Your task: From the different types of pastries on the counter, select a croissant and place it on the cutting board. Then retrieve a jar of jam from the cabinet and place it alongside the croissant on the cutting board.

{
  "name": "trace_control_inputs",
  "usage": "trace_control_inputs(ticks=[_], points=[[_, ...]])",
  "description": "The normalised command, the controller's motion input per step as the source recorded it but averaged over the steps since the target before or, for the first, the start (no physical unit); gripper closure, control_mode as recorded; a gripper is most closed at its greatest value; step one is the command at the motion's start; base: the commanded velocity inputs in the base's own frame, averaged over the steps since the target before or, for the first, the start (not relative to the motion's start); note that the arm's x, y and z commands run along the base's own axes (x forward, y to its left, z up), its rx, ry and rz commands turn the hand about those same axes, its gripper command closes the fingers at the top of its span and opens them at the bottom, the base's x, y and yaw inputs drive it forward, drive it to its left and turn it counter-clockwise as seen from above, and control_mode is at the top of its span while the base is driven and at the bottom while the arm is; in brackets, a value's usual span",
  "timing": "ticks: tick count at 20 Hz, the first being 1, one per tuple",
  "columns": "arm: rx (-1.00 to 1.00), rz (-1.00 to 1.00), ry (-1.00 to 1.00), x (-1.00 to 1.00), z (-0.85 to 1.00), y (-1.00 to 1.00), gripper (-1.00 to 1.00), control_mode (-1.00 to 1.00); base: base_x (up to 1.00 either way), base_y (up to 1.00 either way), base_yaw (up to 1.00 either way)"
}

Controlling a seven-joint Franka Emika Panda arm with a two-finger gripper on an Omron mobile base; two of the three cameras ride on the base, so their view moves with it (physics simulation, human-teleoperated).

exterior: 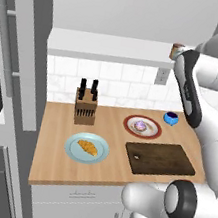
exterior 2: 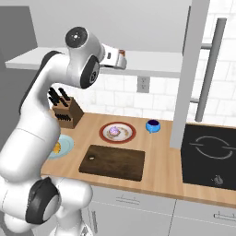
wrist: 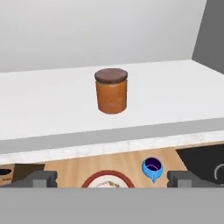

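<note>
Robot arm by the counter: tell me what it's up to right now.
The white arm has its open gripper raised to the pale grey-white cabinet shelf, facing the orange-brown jar of jam with a dark lid without touching it. On the light-tan wooden counter, the golden croissant lies on a light blue plate, and the dark brown cutting board is bare. A pink-frosted pastry sits on a red-rimmed plate.

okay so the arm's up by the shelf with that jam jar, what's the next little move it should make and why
Probably ease the gripper straight forward toward the jar of jam. The jar stands upright on the cabinet shelf, centred ahead, and the jaws are open with nothing between them and a gap left to close.
</note>
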Motion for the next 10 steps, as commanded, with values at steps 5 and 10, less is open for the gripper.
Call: trace_control_inputs(ticks=[5,10], points=[[0.00,-0.06,0.00,0.48,0.00,0.03,-1.00,-1.00,0.00,0.00,0.00],[0.00,-0.01,0.00,0.31,0.00,0.00,-1.00,-1.00,0.00,0.00,0.00]])
